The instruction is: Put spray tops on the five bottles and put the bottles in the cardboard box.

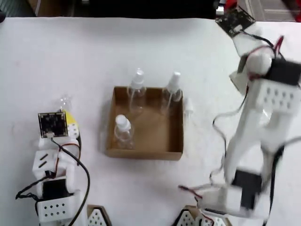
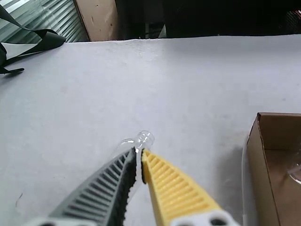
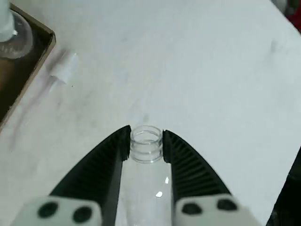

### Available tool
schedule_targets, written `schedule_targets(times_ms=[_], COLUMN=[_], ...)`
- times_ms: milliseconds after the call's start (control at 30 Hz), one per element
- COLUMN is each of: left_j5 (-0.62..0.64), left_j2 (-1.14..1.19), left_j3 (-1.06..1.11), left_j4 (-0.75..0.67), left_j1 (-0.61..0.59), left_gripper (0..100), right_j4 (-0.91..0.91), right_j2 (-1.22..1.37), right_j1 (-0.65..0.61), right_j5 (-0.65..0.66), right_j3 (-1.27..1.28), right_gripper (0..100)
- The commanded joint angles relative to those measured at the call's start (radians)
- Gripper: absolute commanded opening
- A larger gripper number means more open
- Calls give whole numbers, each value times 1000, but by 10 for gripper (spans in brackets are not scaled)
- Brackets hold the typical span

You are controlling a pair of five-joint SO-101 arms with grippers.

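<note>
Brown cardboard box (image 1: 141, 153), white spray tops (image 1: 122, 121)

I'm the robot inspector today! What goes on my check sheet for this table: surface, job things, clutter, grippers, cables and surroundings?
Surface: white table.
Job's things: the cardboard box holds three topped bottles. One loose spray top lies on the table beside the box.
Clutter: a black strap at the table's far edge.
Grippers: the left gripper is shut on nothing, above a clear bottle with no top. The right gripper is shut on a second clear bottle, also without a top.
Cables: a black cable loops beside the left arm. A black wire hangs off the right arm.
Surroundings: a dark room behind the table.
</note>
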Motion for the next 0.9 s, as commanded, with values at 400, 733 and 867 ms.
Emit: schedule_targets(times_ms=[400,733,867], left_j5=[-9,-9,-9], left_j2=[-19,-19,-19], left_j3=[-21,-21,-23], left_j4=[6,8,8], left_j1=[4,2,8], left_gripper=[26,26,27], right_j4=[-300,-915,-1124], right_j2=[-1044,-1389,-1405], right_j1=[-315,-328,-433], right_j5=[-443,-730,-715], right_j3=[712,1398,1588], right_gripper=[16,16,16])
